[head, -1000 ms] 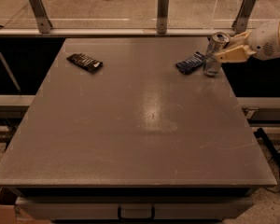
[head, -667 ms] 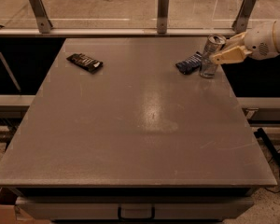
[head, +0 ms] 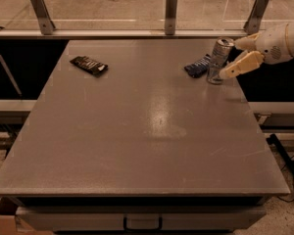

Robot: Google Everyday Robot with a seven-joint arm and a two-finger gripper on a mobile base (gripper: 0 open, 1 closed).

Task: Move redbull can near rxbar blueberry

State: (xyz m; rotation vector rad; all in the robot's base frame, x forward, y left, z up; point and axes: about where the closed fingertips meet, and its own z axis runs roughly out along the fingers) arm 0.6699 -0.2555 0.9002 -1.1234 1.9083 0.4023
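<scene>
The redbull can (head: 218, 60) is a slim silver can with blue markings. It stands at the far right of the grey table (head: 147, 131) and leans slightly. The rxbar blueberry (head: 197, 66), a flat navy-blue bar, lies right beside the can on its left, touching it or nearly so. My gripper (head: 230, 59) reaches in from the right at the can's right side. Its cream fingers (head: 241, 65) are spread apart, one behind the can's top and one by its lower body. The gripper is open.
A dark brown wrapped bar (head: 89, 65) lies at the far left of the table. A rail with metal posts (head: 171, 6) runs along the far edge. The table's right edge is just below my arm (head: 284, 40).
The can has shifted slightly left and now stands against the blue bar. My fingers, close together on the can before, have spread apart.
</scene>
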